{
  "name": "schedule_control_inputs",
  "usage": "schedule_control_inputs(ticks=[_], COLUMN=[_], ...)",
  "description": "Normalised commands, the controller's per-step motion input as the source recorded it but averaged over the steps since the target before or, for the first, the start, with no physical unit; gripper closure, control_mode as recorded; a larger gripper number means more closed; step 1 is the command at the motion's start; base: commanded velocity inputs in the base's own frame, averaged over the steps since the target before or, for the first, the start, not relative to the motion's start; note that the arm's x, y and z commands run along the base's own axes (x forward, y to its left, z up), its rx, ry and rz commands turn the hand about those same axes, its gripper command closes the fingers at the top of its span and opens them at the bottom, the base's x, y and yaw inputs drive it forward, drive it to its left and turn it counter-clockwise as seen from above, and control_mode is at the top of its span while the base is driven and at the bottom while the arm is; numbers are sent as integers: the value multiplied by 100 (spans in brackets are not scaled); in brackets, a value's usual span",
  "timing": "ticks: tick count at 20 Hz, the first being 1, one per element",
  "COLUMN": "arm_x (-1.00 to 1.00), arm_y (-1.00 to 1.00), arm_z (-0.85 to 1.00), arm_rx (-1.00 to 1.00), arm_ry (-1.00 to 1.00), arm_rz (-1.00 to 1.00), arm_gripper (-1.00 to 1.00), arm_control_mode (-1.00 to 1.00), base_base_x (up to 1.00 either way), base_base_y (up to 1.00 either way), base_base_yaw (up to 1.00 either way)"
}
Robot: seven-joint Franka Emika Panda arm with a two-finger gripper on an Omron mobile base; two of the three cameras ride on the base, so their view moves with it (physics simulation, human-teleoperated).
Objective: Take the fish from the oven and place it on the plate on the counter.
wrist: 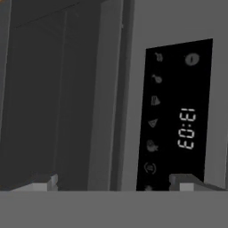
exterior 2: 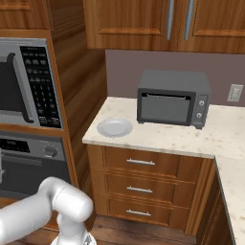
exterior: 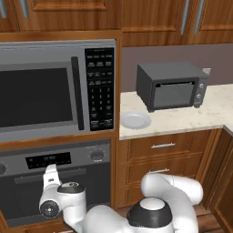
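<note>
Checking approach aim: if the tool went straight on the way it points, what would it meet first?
Probably the oven front: the open tool faces its bar handle beside the black display. Depth is unclear.

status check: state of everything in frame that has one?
oven: door shut, display lit, fish not visible
claw: open, empty, up against the oven's handle and display
plate: empty, flat on the counter
microwave: door shut
toaster oven: door shut
drawers: all shut
</note>
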Motion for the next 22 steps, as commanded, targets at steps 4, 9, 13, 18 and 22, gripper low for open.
schedule_control_inputs(ticks=[4, 9, 13, 18, 22], arm_x=[36, 35, 38, 31, 26], arm_y=[0, 0, 0, 4, 5], arm_z=[-27, -34, -29, -16, -18], arm_rx=[0, 0, 0, 0, 0], arm_ry=[-1, 0, 0, 0, 0], arm_rz=[1, 0, 0, 0, 0], arm_gripper=[-100, -100, -100, -100, -100], arm_control_mode=[-100, -100, -100, -100, -100], base_base_x=[0, 0, 0, 0, 0], base_base_y=[0, 0, 0, 0, 0], base_base_yaw=[0, 0, 0, 0, 0])
